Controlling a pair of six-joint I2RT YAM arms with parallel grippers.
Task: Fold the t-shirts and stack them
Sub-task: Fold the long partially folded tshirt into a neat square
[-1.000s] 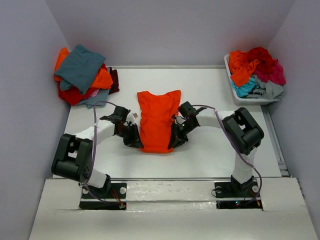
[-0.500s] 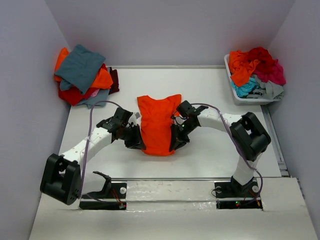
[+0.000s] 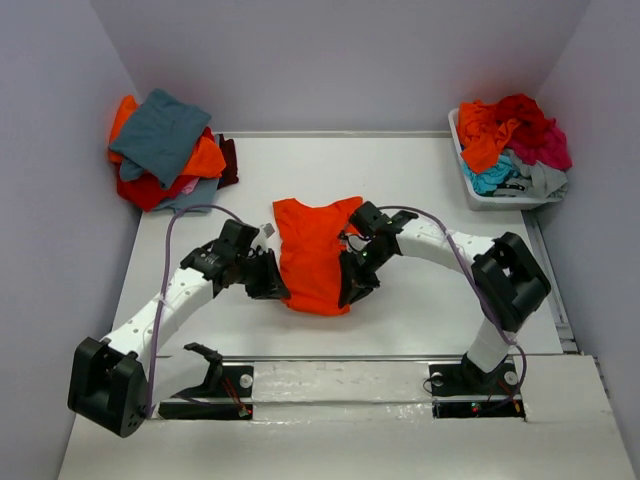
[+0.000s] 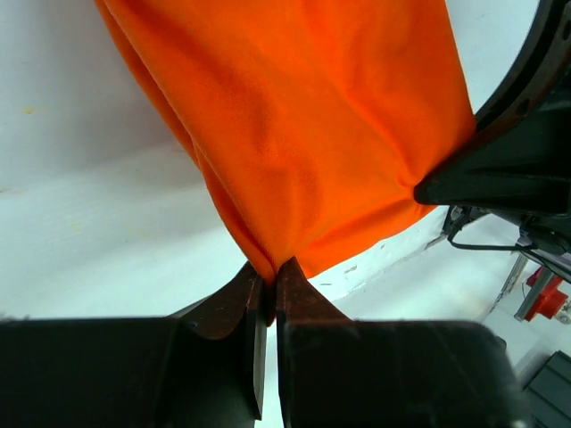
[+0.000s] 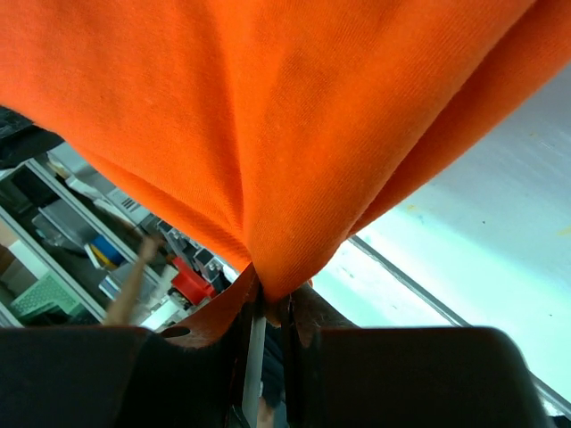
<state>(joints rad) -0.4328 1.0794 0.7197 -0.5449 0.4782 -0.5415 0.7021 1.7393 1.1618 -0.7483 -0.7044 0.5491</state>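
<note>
From above, my orange t-shirt point(image 3: 315, 255) sits in the middle of the white table point(image 3: 430, 170) as a soft, narrow panel with its collar end toward the far wall. My left gripper point(image 3: 274, 285) pinches its near left corner and my right gripper point(image 3: 350, 288) pinches its near right corner, so the hem is stretched between them. In the far left corner lies a heap of shirts point(image 3: 165, 140), with teal-grey on top of orange and red. At the far right a white plastic bin point(image 3: 485, 198) holds crumpled shirts point(image 3: 515, 125) in red, orange, magenta, turquoise and grey. Both piles are well apart from the one I hold. A purple cable point(image 3: 170, 250) loops along my left arm.

Through my left wrist camera, my dark fingers are clamped tight on a gathered fold of the hem. The matte, finely knitted cloth fans away from the pinch in smooth creases. The black body of my right gripper meets the same hem at the right edge, with pale table beneath.

Through my right wrist camera, my fingers are likewise closed on the hem. Orange knit fills the upper picture. Below it show the glossy table and its edge, and past that some blurred clutter.
</note>
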